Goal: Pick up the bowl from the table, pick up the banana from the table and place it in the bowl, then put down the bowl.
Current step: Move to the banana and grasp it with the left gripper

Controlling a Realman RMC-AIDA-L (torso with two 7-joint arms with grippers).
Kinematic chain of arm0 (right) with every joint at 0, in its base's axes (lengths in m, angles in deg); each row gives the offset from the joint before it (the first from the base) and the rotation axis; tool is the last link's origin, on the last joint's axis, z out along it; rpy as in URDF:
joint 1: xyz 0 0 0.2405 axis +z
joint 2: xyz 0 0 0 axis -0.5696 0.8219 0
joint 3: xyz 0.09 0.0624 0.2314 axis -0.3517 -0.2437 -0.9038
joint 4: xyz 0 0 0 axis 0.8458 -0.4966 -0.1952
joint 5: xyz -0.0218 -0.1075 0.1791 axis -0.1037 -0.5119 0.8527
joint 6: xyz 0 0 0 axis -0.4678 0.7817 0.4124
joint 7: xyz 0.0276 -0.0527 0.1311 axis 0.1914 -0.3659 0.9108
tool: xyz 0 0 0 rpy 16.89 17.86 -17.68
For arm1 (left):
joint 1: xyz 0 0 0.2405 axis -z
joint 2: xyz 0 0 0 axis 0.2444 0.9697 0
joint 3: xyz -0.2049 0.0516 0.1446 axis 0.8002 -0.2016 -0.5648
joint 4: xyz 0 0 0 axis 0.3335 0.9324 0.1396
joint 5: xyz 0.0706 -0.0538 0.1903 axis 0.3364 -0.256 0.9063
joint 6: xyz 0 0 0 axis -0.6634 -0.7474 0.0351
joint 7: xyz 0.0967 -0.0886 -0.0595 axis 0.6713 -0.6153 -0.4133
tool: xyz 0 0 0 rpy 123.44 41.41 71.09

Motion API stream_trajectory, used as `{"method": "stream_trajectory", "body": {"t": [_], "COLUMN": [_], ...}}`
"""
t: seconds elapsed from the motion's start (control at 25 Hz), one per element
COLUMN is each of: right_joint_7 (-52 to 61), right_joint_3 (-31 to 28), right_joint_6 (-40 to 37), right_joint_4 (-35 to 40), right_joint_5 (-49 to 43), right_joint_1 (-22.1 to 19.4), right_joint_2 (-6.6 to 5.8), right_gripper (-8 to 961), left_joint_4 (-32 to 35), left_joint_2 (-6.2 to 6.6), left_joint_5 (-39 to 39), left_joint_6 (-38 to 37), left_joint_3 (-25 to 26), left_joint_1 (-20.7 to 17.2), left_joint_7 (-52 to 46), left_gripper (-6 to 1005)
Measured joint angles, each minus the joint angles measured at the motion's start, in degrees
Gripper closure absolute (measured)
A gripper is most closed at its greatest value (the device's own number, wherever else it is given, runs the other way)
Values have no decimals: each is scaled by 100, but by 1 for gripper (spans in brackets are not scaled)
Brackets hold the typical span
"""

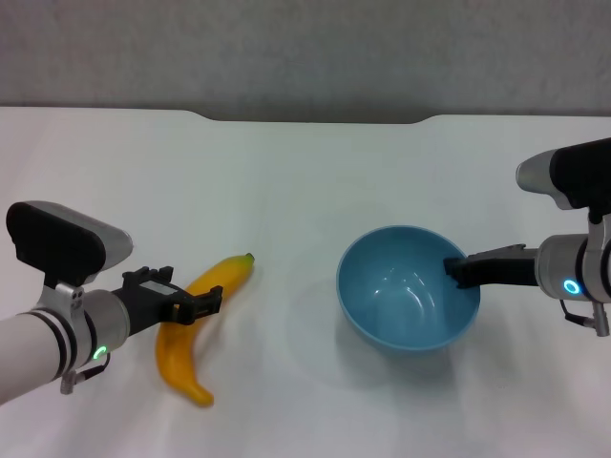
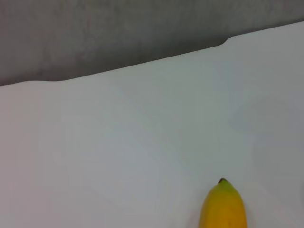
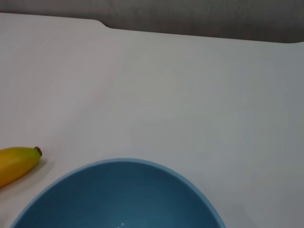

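The light-blue bowl (image 1: 409, 303) is at the right centre of the white table (image 1: 286, 191). My right gripper (image 1: 458, 270) comes in from the right and is shut on the bowl's right rim, with one finger inside the rim. The bowl's far rim shows in the right wrist view (image 3: 118, 164). The yellow banana (image 1: 186, 353) lies left of centre, stem tip pointing toward the bowl. My left gripper (image 1: 196, 307) sits at the banana's middle, across it. The banana's tip shows in the left wrist view (image 2: 223, 204) and in the right wrist view (image 3: 16, 161).
The table's far edge has a shallow notch (image 1: 315, 120) with a grey wall behind it. Bare white tabletop lies between the banana and the bowl and behind both.
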Motion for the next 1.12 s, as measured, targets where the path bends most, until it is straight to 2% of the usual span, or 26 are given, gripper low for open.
{"method": "stream_trajectory", "body": {"t": [1.12], "right_joint_7": [-3], "right_joint_3": [-8], "right_joint_6": [-63], "right_joint_4": [22], "right_joint_5": [0], "right_joint_1": [-27], "right_joint_2": [0], "right_gripper": [854], "left_joint_4": [390], "left_joint_2": [-6], "left_joint_5": [17], "left_joint_6": [138], "left_joint_3": [-20], "left_joint_1": [3], "left_joint_7": [-36], "left_gripper": [154]}}
